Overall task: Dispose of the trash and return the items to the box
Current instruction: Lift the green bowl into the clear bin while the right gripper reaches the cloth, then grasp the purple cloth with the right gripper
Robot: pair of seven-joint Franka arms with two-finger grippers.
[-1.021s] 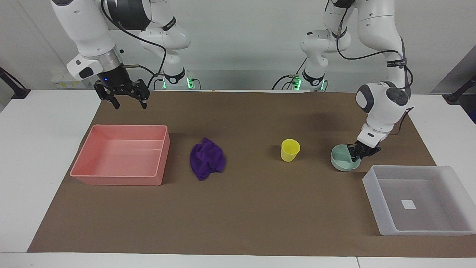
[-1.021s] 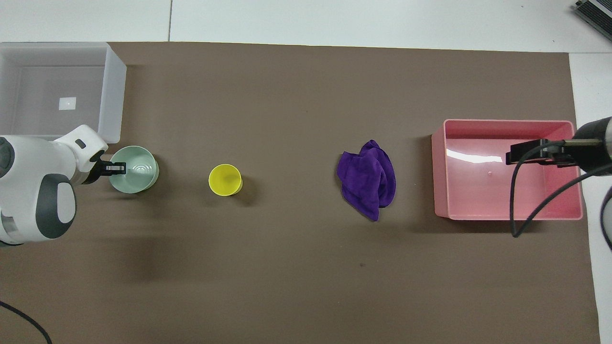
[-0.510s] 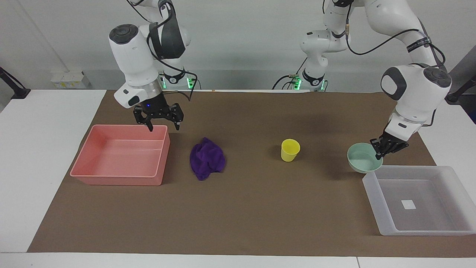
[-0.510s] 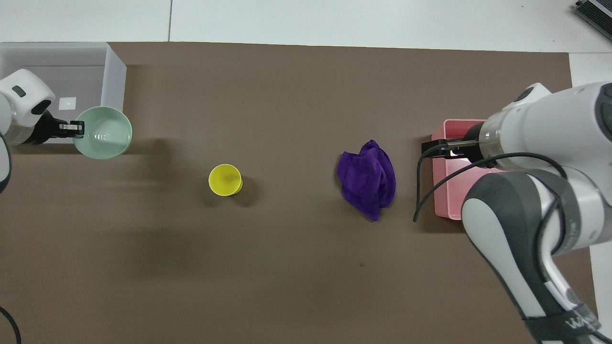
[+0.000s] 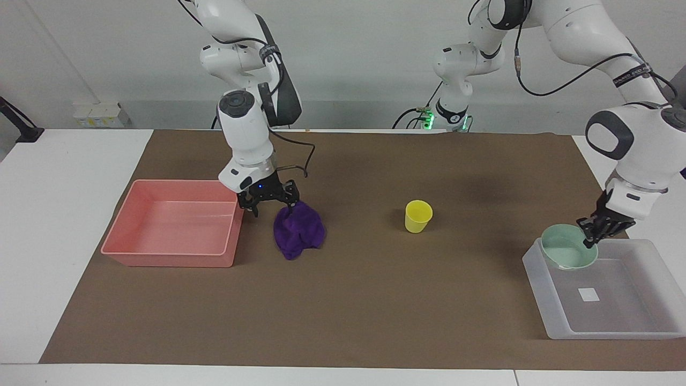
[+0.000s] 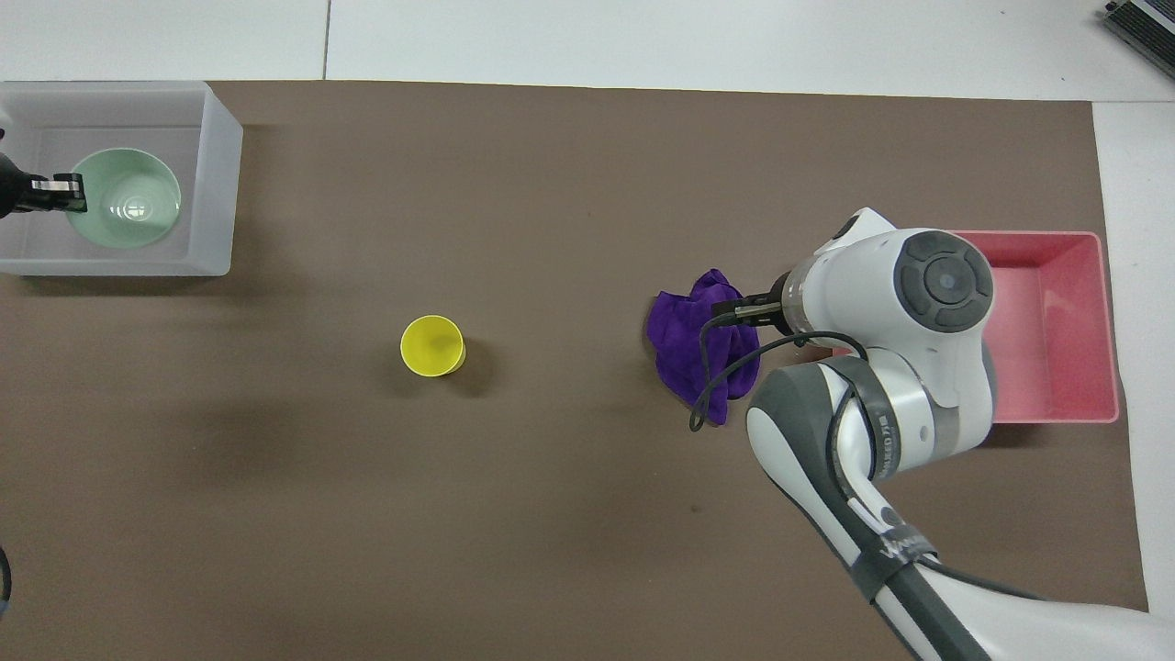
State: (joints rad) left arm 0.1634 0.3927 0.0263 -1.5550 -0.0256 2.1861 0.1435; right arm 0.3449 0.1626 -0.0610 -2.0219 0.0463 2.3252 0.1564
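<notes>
While the left gripper [image 5: 591,234] pinches the rim of the mint-green bowl [image 5: 568,254], fingertips clamped on the rim's edge, the bowl hangs tilted over the frosted box [image 5: 541,300], above the corner nearest the robots, and appears not to rest on the floor. The box sits at the left arm's end of the brown mat [image 5: 364,300], its small white square mark [image 5: 588,294] uncovered. The right gripper [image 5: 270,206] hovers, with its fingers spread apart; both fingertips are above the purple cloth's edge nearest the pink tray [image 5: 128,246]. Contact with the cloth has not been made. The cloth lies crumpled on the mat just beside the pink tray. The yellow cup [image 5: 418,216] stands upright near mid-mat, well apart from both cloth and box.
</notes>
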